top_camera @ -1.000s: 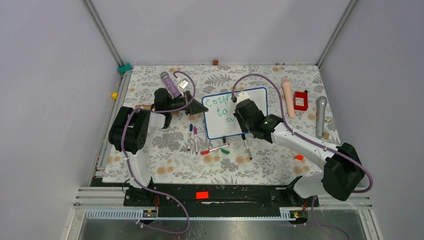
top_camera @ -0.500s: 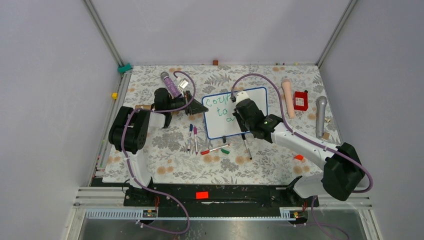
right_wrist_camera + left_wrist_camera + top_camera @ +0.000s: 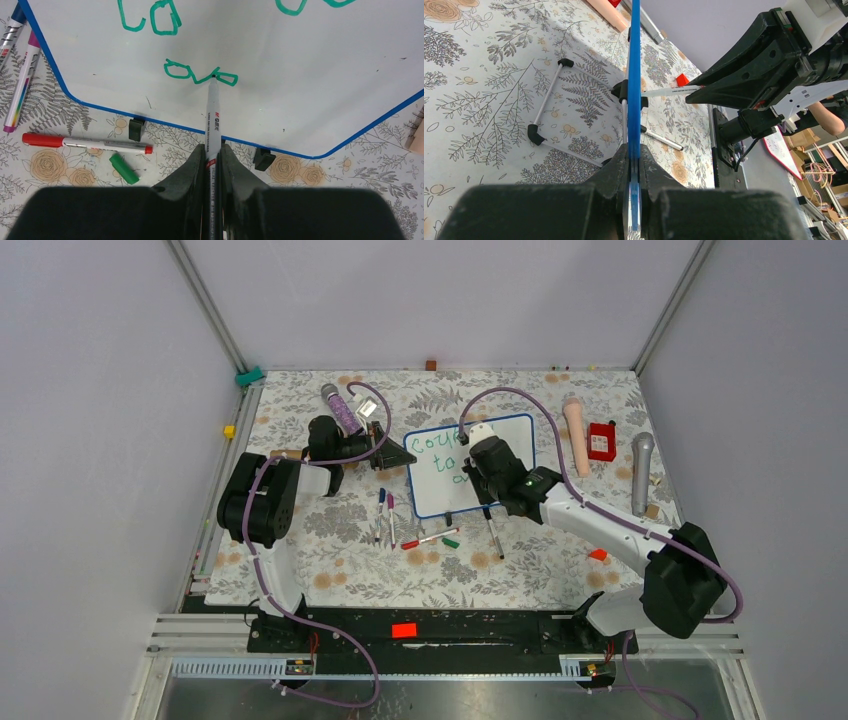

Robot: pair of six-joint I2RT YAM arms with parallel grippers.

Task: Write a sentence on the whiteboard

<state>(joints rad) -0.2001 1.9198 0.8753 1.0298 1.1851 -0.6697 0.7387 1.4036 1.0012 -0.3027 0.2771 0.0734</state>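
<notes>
**Right pincer** (image 3: 212, 152): clenched on a marker (image 3: 213, 112), which projects straight ahead of the jaws. The tip touches the whiteboard (image 3: 310, 75) directly ahead, at the lowest green word of the sentence (image 3: 200, 74). Further lines of lettering lie beyond that. Between the pincer and the tip run the board's blue lower edge and its clip feet (image 3: 135, 129), close under the current line. To the pincer's left, on the table (image 3: 325, 210), lie a red marker (image 3: 85, 142) and a green cap (image 3: 124, 169).

**Left pincer** (image 3: 634, 150): clenched on the board's blue edge, with the board running edge-on away from the jaws.

**Risks, as judged:**
- Excess tip pressure could push the board back or twist it in the left grip, since only one edge is held.
- The same pressure could drive the marker back between the jaws and break the stroke.
- Little white space lies below the line, so a drifting stroke may run onto the frame.
- A wrist carried too low could smear the ink.
</notes>
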